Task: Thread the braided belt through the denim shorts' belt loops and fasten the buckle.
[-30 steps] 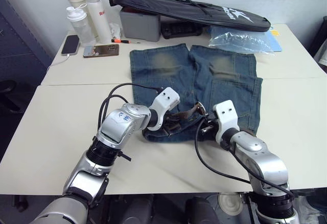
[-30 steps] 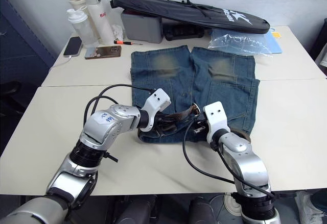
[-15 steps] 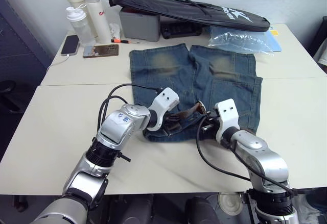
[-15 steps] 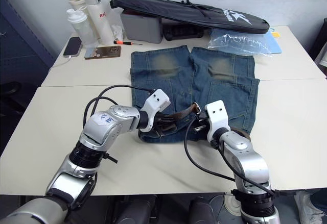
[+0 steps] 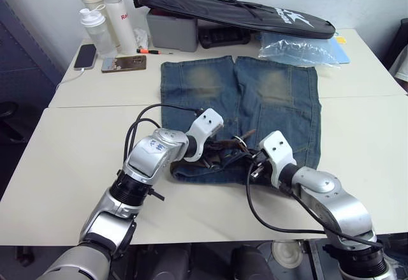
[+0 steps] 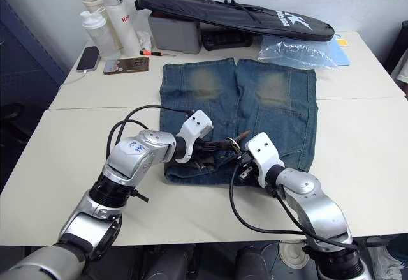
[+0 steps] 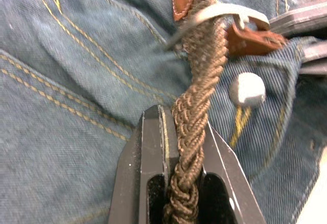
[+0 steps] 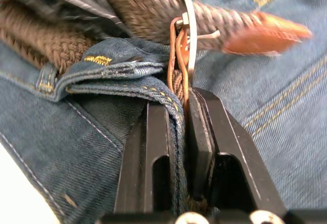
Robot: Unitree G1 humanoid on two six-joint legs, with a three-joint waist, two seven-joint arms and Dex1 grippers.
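The denim shorts are lying flat across the middle of the worktop, waistband toward the near edge and legs pointing to the far edge, and both grippers are working at that waistband — the step in hand looks like the fastening itself; the left gripper is clamping the braided belt between its fingers, the strap running up from them toward the buckle and past a metal shorts button; the right gripper is closing on the waistband's folded denim edge and the leather end just behind the buckle, whose reddish-brown tip is already poking through the frame; to do this well, the right gripper should be keeping the frame steady and flat while the left is drawing the strap gently along its own length, not sideways, so the prong can find a gap in the braid; the trapped denim is probably worth freeing first, or it may be dragged along with the belt; as for containers, three bottles are standing at the far left corner, their contents not visible; a grey box is sitting at the far edge under a long black bag, its inside hidden; a clear plastic bag is lying toward the far right corner — what it is holding cannot be told.
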